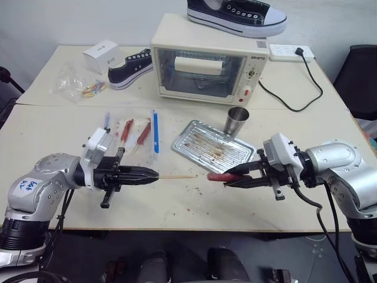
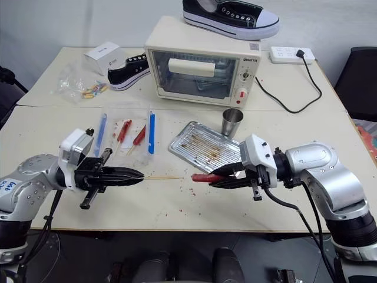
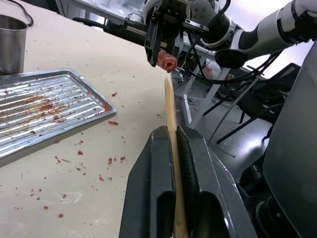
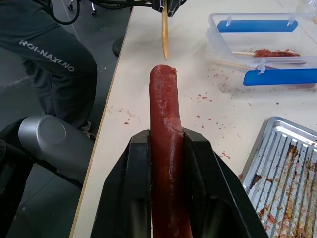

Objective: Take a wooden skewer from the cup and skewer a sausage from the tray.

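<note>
just in front of the tray (image 1: 212, 145), above the tabletop (image 1: 177, 200), the left claw (image 1: 154, 174) is clenched on the skewer (image 1: 177, 176), tip a little short of the sausage (image 1: 217, 175) gripped by the right claw (image 1: 228, 177). the stick looks light, thin and likely to snap; the sausage looks soft and greasy, so it seems best gripped mid-length and pierced end-on.

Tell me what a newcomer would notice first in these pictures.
The two grippers face each other above the table's near edge: the left gripper is shut on a wooden skewer pointing at the sausage clamped in the right gripper, with a small gap between tip and sausage. Behind them lie the greasy tray and steel cup, and farther back a toaster oven with a sneaker on top.
</note>
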